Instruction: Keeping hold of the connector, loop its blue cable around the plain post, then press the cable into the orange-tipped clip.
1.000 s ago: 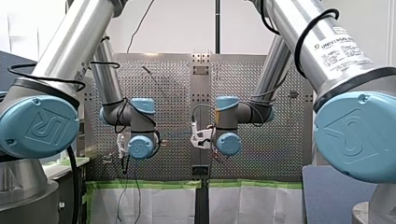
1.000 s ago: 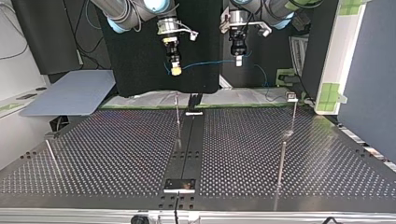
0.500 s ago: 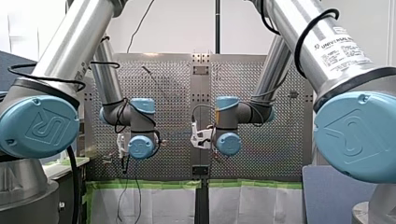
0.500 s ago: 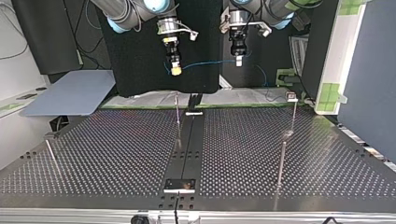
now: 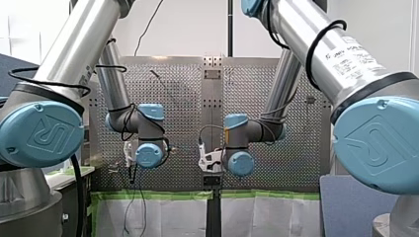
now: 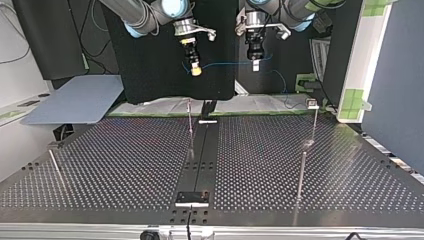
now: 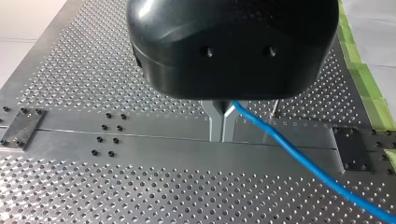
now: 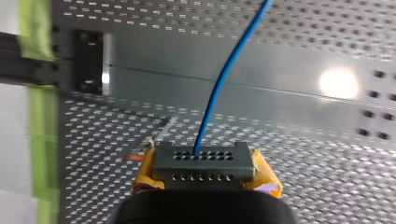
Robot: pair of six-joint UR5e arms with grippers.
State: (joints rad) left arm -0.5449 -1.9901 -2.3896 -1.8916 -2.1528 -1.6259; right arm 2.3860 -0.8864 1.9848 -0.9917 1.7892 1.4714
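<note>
The grey connector (image 8: 204, 163) sits between the yellow pads of my right gripper (image 8: 205, 176), which is shut on it. The blue cable (image 8: 224, 74) leaves its face and runs across to my left gripper (image 7: 223, 125), whose metal fingers are shut on the cable (image 7: 299, 161). In the top view both grippers hang high over the table's far edge, my right gripper (image 6: 196, 70) left of my left gripper (image 6: 255, 64), with the cable (image 6: 225, 63) strung between them. A thin orange-tipped post (image 8: 138, 155) stands just beside the connector. A slim post (image 6: 190, 122) rises below my right gripper.
The perforated table (image 6: 125, 165) has a dark centre rail (image 6: 202, 150). More thin posts stand at the top view's right (image 6: 315, 125), nearer right (image 6: 300, 175) and left edge (image 6: 55, 167). A grey-blue board (image 6: 75, 105) lies off the far left corner.
My right arm has carried the connector toward my left gripper, rightward and slightly up in the top view. The cable span between the grippers is shorter. My left arm has stayed still.
</note>
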